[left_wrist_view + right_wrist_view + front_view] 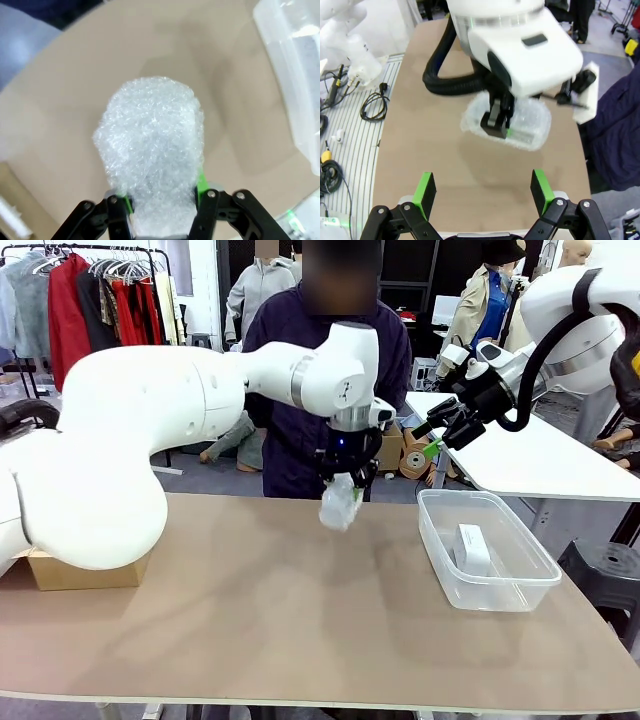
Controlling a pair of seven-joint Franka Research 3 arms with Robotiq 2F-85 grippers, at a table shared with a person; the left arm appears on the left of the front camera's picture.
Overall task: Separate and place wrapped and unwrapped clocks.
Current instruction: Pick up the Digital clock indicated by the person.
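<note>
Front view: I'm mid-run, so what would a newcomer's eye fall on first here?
First, the bubble-wrapped bundle, pinched in the left hand and hanging above the middle of the brown table, in front of the person. Next, the clear plastic bin on the table's right side, with a bare white block lying inside. The right hand hovers open, held high at the right.

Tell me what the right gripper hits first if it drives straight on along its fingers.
Probably the left gripper and the wrapped clock it holds, dead ahead of the right gripper above the table; depth is unclear.
</note>
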